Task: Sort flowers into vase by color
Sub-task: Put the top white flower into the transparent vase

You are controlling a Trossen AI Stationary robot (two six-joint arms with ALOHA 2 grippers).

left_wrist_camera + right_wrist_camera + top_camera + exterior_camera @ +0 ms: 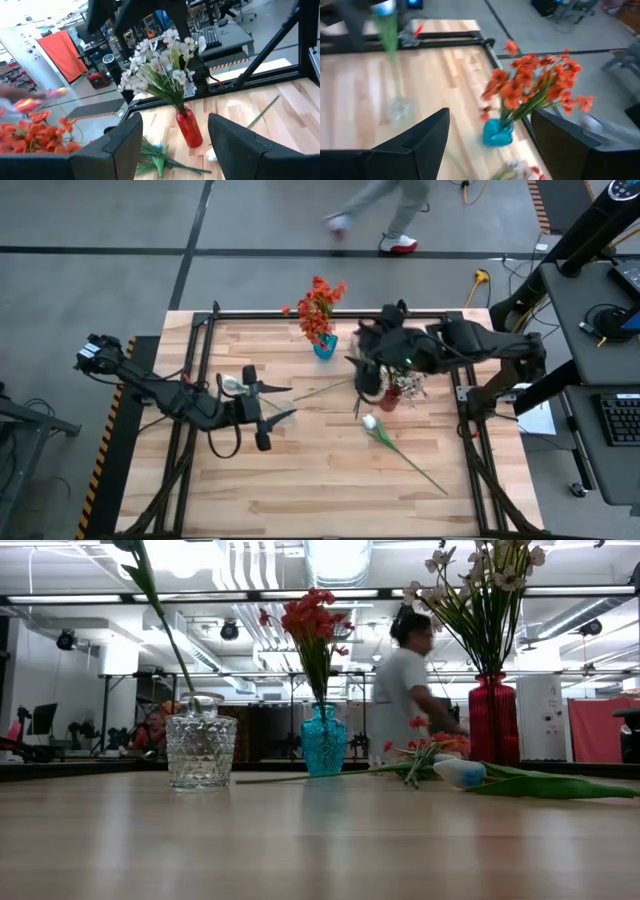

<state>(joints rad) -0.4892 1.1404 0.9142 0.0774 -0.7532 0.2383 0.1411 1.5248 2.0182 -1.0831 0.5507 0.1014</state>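
Orange-red flowers stood in a blue vase, seen between the spread, empty fingers of the right gripper, pale blossoms held in a red vase framed by the left gripper, likewise spread and empty, white tulip laid on the table.

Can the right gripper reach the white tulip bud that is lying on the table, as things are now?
Probably yes. The white tulip bud lies flat on bare wood, just in front of the red vase. The right gripper hangs open close by, and nothing covers the bud. Only the vase's pale blossoms stand near the path.
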